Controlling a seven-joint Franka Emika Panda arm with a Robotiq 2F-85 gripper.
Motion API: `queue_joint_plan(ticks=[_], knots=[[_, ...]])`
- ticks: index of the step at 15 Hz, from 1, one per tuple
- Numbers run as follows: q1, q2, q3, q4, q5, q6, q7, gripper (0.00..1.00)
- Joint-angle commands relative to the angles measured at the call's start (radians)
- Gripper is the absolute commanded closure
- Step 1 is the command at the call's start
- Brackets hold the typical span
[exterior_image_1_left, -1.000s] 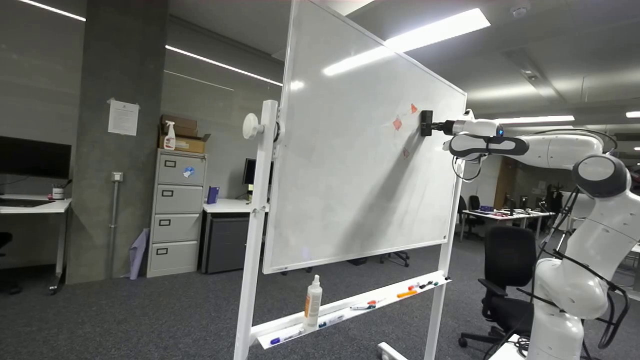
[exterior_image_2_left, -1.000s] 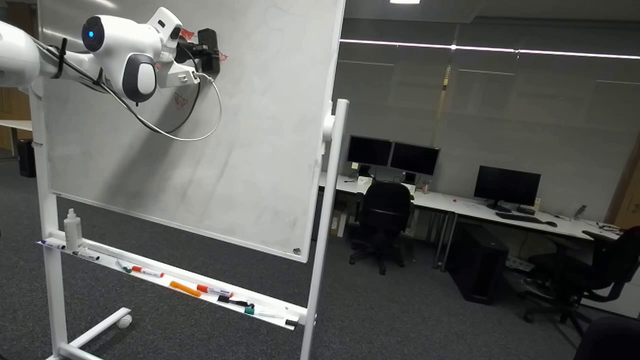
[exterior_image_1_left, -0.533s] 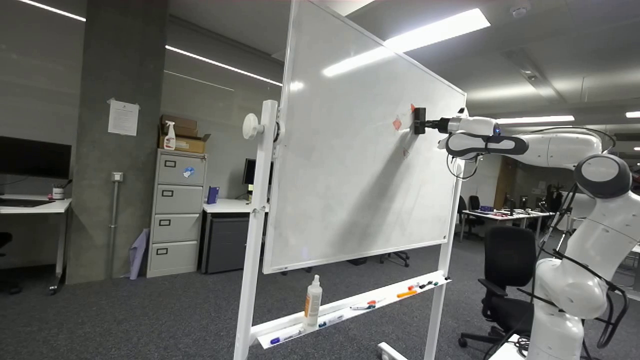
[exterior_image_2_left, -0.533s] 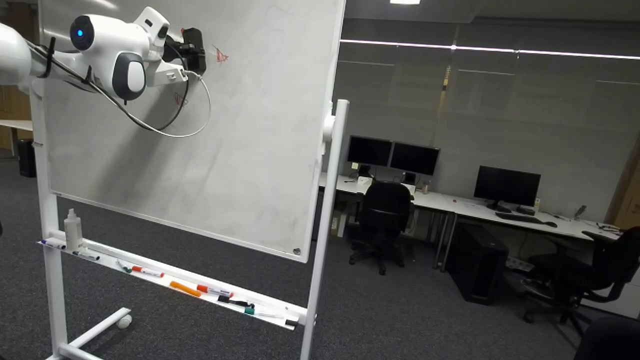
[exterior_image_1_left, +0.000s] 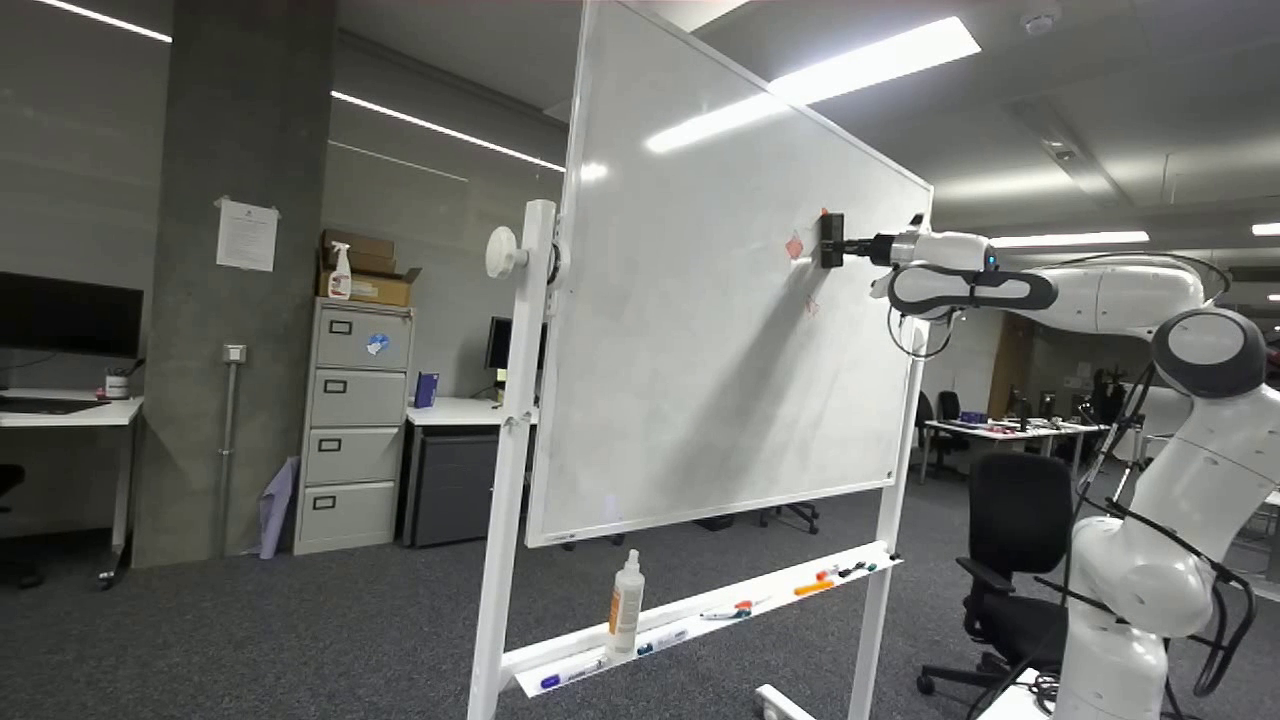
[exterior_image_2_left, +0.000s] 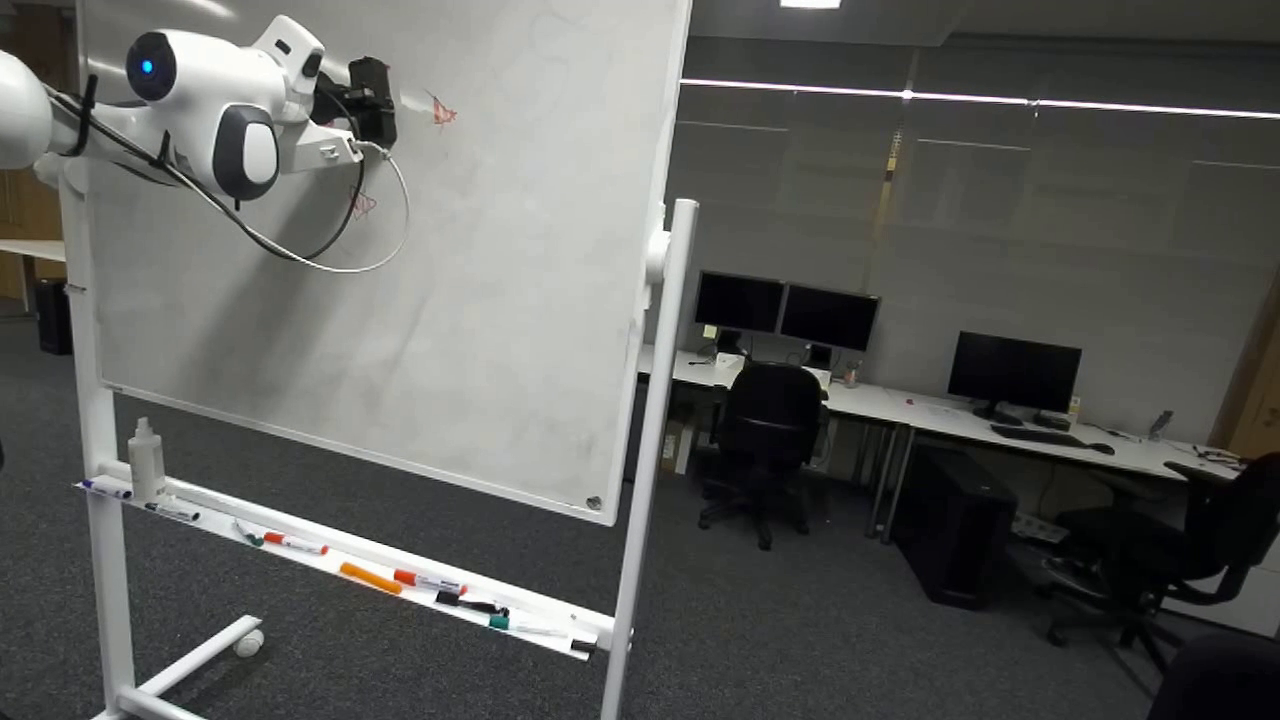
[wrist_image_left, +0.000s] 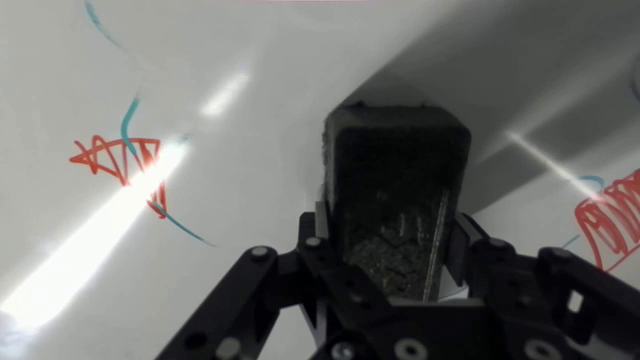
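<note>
My gripper (wrist_image_left: 392, 230) is shut on a black block-shaped eraser (wrist_image_left: 395, 155), with one finger along each of its long sides. Its far face is turned to the whiteboard (exterior_image_1_left: 700, 350) and looks against or very close to it; the contact itself is hidden. In an exterior view the eraser (exterior_image_2_left: 374, 105) covers most of a red scribble. To its side a red scribble (exterior_image_2_left: 443, 111) shows, and below it a fainter red scribble (exterior_image_2_left: 362, 203). The wrist view has a red drawing (wrist_image_left: 120, 160) at left, crossed by a teal stroke, and a denser red scribble (wrist_image_left: 612, 215) at right.
Under the board, a white tray (exterior_image_2_left: 360, 548) carries a spray bottle (exterior_image_1_left: 626, 605), an orange marker (exterior_image_2_left: 370, 577) and several other pens. A loose cable (exterior_image_2_left: 405, 230) hangs from the wrist. A black office chair (exterior_image_1_left: 1015, 550) stands beside the robot's base.
The eraser and gripper have slid left across the board in both exterior views. The eraser has uncovered one red scribble and moved over another. The grip is unchanged.
</note>
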Motion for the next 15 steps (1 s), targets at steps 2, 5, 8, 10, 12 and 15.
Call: queue_joint_plan(ticks=[2,5,8,10,12,15], knots=[[0.016,0.046,-0.025,0.042,0.017,-0.032,0.011,0.69],[0.024,0.041,-0.058,0.064,0.027,-0.039,0.014,0.69],[0.031,0.034,-0.083,0.078,0.039,-0.041,0.018,0.69],[0.030,0.036,-0.108,0.092,0.045,-0.042,0.020,0.69],[0.029,0.043,-0.141,0.107,0.049,-0.044,0.021,0.69],[0.032,0.055,-0.189,0.126,0.057,-0.054,0.025,0.69]])
